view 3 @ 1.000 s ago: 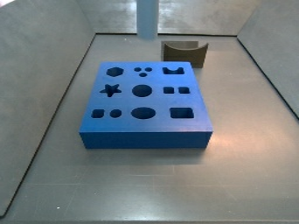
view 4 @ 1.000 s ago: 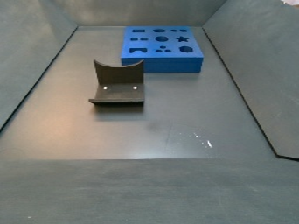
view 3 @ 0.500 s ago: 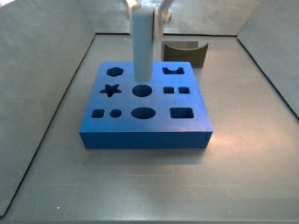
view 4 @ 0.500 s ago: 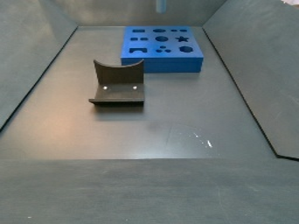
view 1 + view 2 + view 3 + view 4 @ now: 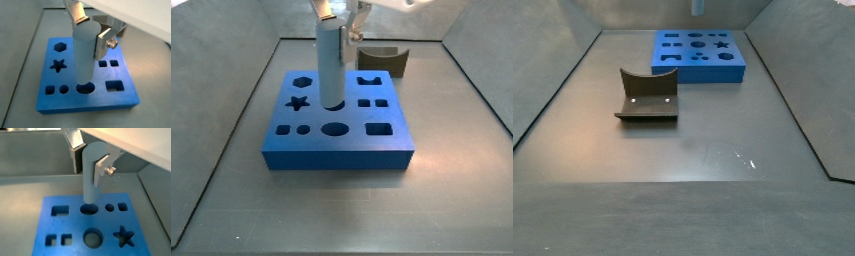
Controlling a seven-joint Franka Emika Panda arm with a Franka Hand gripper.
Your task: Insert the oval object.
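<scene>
Lowered since half a second ago, the oval object [image 5: 330,64] is still well above the blue block. Both wrist views show the gripper [image 5: 89,30] clamping its upper end. At twelve o'clock stands the fixture [image 5: 385,60].

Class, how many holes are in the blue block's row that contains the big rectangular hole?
4, side by side: small square, small circle, large oval, rectangle. None hidden; the hand holds the oval object over the block.

Grey floor [image 5: 687,150], grey walls [image 5: 553,40]
</scene>
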